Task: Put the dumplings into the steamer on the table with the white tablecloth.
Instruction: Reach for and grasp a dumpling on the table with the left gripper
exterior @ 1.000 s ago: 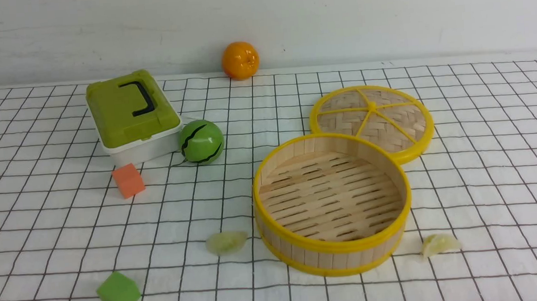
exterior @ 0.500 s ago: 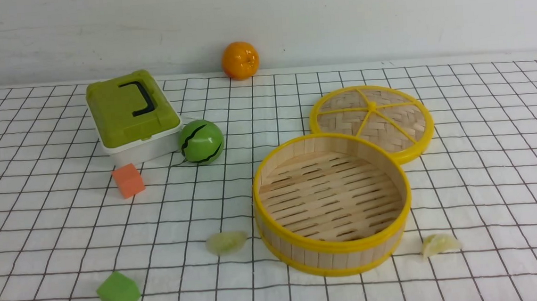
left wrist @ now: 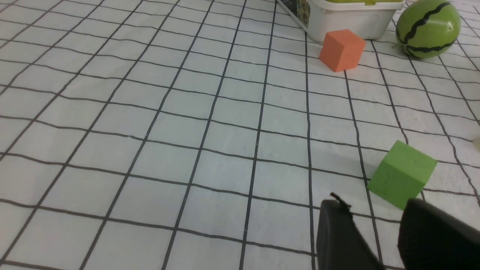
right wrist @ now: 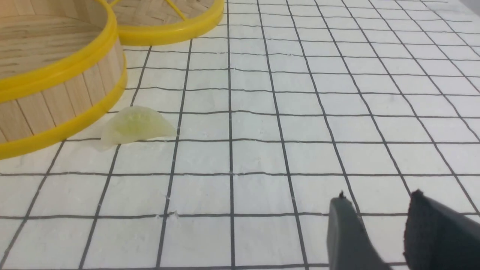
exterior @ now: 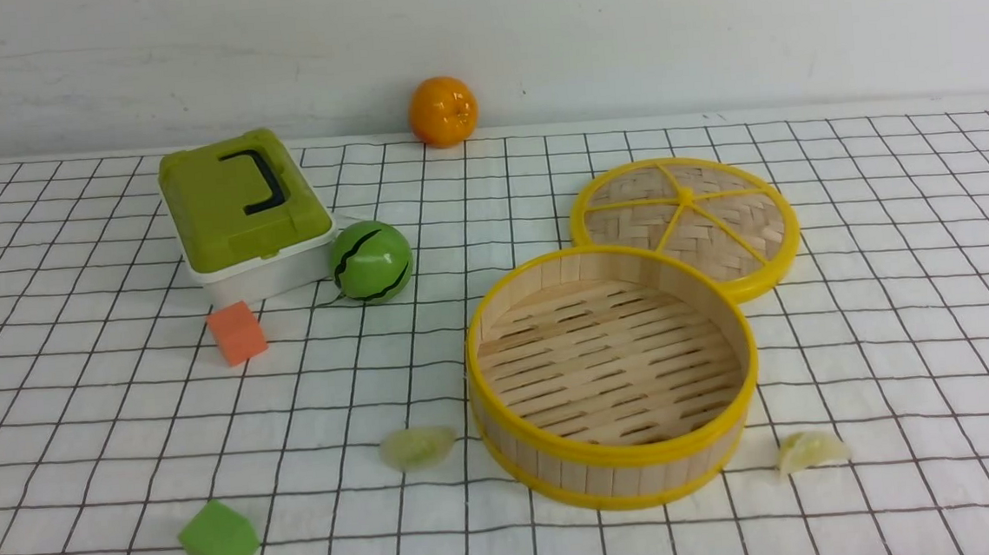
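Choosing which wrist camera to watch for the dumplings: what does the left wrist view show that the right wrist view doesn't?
Left only: green cube, orange cube, striped green ball, white box. Right only: a whole dumpling beside the steamer, plus the lid. Shared: white tablecloth; left gripper and right gripper each open, empty.

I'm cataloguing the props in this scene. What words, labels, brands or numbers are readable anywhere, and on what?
No readable text anywhere.
Dark printed sticker on the white side of the green-lidded box: too small and blurred to read.
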